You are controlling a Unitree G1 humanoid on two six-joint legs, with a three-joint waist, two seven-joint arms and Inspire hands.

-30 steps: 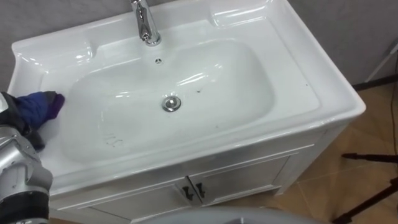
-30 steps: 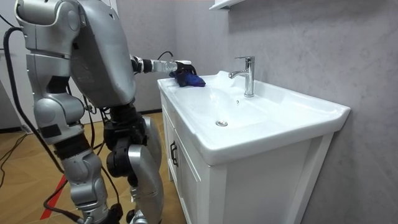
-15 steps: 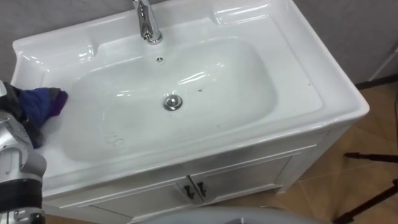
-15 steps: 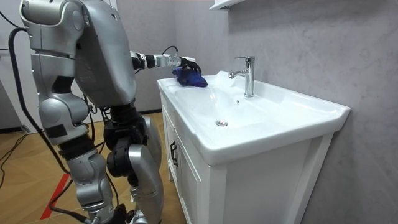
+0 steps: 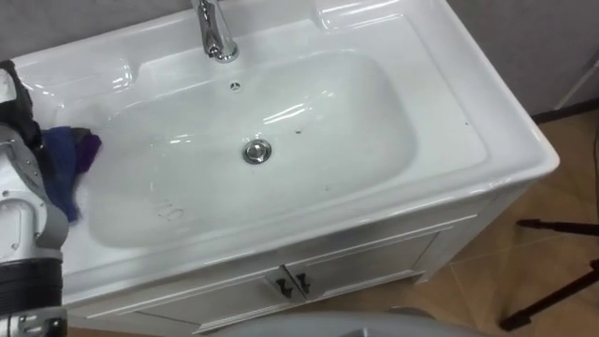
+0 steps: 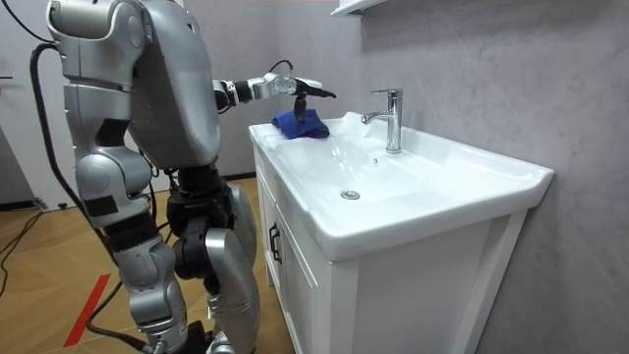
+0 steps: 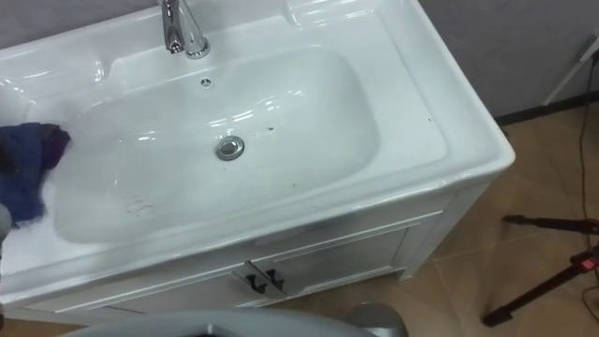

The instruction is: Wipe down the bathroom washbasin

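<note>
The white basin is set in a white cabinet, with a chrome tap at the back and a drain in the middle of the bowl. A dark blue cloth lies crumpled on the basin's left rim and hangs a little into the bowl. In the room view my left hand hovers just above the cloth, open with straight fingers and not touching it. I stand upright in front of the cabinet, at its left end.
The cabinet doors below the basin are closed. Dark tripod legs stand on the wooden floor to the right. A grey wall runs behind the tap, with a white shelf above it.
My left hand has risen above the blue cloth with its fingers still open. The cloth stays on the left rim.
</note>
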